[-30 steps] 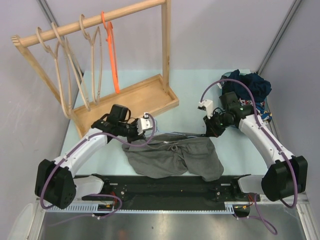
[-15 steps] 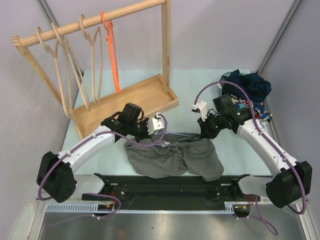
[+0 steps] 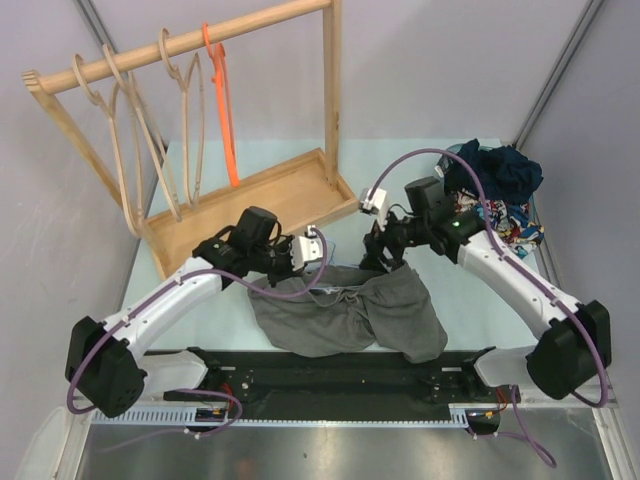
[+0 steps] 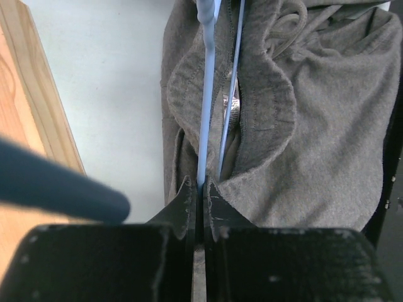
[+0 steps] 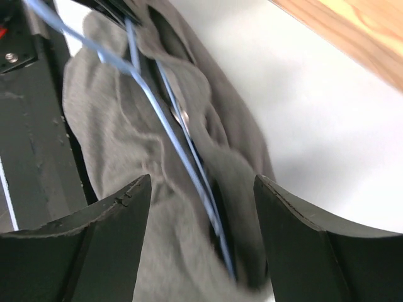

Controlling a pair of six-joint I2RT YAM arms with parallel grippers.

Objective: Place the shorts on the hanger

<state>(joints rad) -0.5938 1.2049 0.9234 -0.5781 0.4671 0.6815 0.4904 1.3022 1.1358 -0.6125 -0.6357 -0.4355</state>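
Note:
The dark grey shorts [image 3: 345, 315] lie crumpled in the middle of the table, waistband toward the back. The light-blue hanger [image 4: 206, 94] shows as two thin wires running into the waist opening [image 5: 167, 129]. My left gripper [image 4: 200, 186] is shut on one of those wires at the left end of the waistband [image 3: 316, 262]. My right gripper [image 5: 201, 189] stands open just above the waistband and the wires, with nothing gripped; in the top view it hovers over the shorts' right back edge [image 3: 378, 258]. The hanger's hook is hidden.
A wooden rack [image 3: 255, 200] at the back left carries wooden hangers [image 3: 125, 130] and an orange hanger [image 3: 225, 100]. A heap of navy and colourful clothes [image 3: 505, 180] sits at the back right. A black mat [image 3: 330, 372] borders the near edge.
My right gripper has gone from shut to open and moved left along the waistband. The left gripper shifted right, still shut on the hanger.

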